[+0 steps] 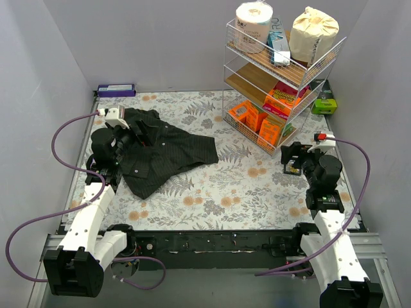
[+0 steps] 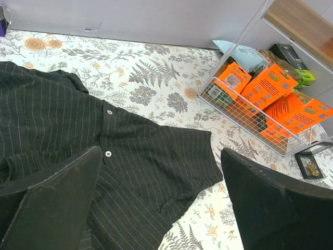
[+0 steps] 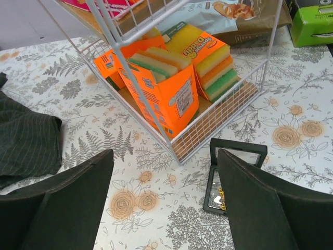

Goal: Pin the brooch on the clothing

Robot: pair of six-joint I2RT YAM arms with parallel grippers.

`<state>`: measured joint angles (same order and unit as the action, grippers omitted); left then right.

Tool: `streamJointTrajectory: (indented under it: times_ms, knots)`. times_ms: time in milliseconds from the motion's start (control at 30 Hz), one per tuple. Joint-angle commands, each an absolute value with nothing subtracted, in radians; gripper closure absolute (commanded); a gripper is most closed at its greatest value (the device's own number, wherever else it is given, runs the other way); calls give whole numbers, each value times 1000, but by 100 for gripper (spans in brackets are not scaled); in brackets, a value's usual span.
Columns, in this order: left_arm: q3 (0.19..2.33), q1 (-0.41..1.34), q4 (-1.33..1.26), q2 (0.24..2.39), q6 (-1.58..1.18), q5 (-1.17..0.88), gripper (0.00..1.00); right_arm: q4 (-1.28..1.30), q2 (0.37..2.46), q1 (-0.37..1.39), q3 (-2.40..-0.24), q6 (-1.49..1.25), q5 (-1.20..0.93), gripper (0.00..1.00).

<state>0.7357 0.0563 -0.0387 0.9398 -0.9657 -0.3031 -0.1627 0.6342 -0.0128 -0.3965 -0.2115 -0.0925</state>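
Note:
The black pinstriped shirt point(image 1: 160, 157) lies crumpled on the left of the floral table mat. My left gripper point(image 1: 128, 138) hovers over its collar side, open and empty. In the left wrist view the shirt point(image 2: 104, 140) with its white buttons fills the space between the spread fingers point(image 2: 52, 203). The golden brooch point(image 3: 220, 198) lies in an open black case point(image 3: 231, 156) on the mat, partly hidden by my right finger point(image 3: 270, 208). My right gripper point(image 3: 166, 208) is open and empty just above and left of the case. The case also shows in the top view point(image 1: 292, 168).
A white wire rack point(image 1: 282, 83) stands at the back right, holding orange sponge boxes point(image 3: 166, 78), toilet paper and bags. A green box point(image 1: 324, 106) sits behind it. A purple box point(image 1: 116, 90) lies at the back left.

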Motion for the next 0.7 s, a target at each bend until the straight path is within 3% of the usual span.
streamJointTrajectory:
  times_ms: [0,133,300,667]
  knots:
    - [767,63,-55,919,-960,-264,2,-147,624,-14,-474,-166,-146,14]
    - [773,63,-43,916,-951,-287,2,-141,630,-2,-500,-147,-204,17]
    - [747,63,-58,925,-925,-387,2,-124,655,158,-529,-94,-112,20]
    - [765,118,-6,994,-819,-377,2,-78,842,751,-598,-112,229,23]
